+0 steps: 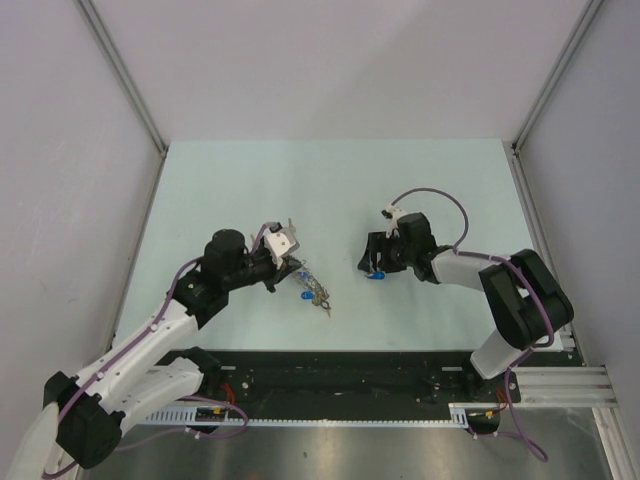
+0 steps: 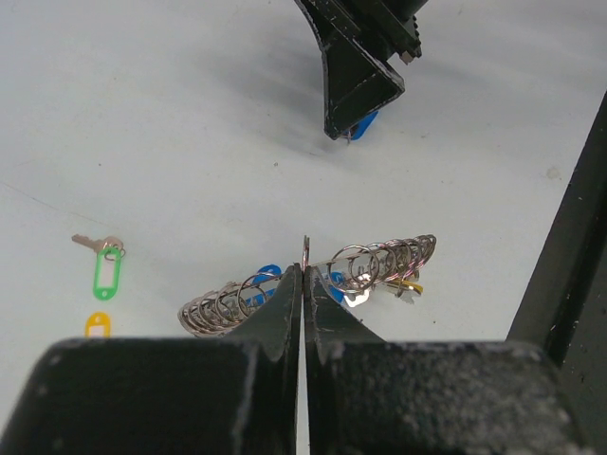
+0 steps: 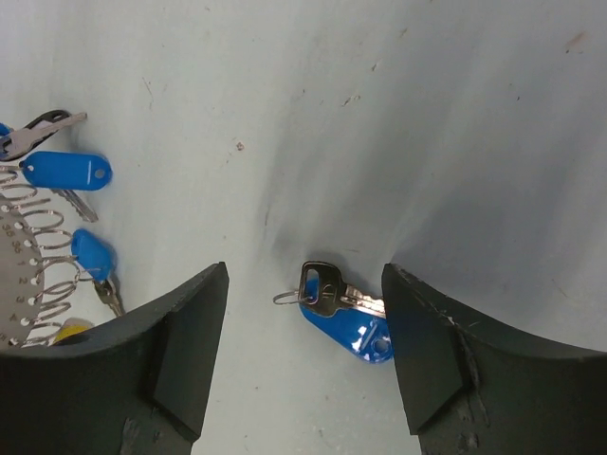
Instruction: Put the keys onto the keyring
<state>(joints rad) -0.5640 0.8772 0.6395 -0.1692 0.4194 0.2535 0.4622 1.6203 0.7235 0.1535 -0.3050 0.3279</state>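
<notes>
Lying loose are three keys (image 2: 98, 244), blue (image 3: 334, 305) between spread right fingers (image 3: 180, 351), green (image 2: 107, 272), orange (image 2: 98, 324); left fingers (image 2: 275, 313) clamp one keyring (image 2: 365, 261).

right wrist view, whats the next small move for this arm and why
Probably close the right end effector on the small silver key with the blue plastic tag: its open fingers straddle the key, which lies loose on the pale table, while the left end effector is shut on the large grey metal keyring.

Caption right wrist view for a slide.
Open right pincer flanks the blue-tagged key on the table; keyring at left.
</notes>
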